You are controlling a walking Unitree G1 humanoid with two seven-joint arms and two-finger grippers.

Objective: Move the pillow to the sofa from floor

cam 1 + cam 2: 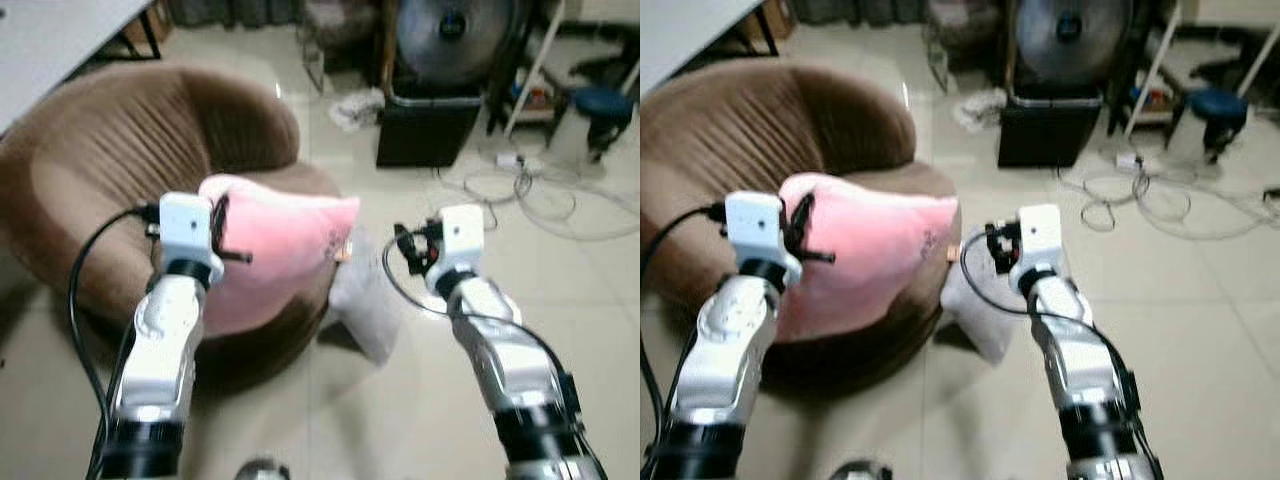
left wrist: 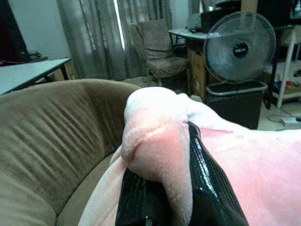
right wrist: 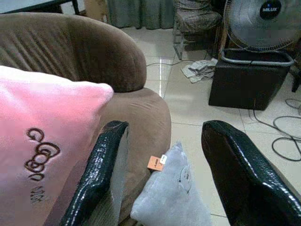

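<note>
Silver arms, white wrist blocks, looping black cables, glossy black fingers (image 3: 101, 174).

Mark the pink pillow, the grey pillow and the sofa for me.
pink pillow (image 1: 275, 250), left eye view, middle of its face.
grey pillow (image 3: 171, 197), right wrist view, its upper face.
sofa (image 1: 110, 140), left eye view, ribbed backrest.
</note>
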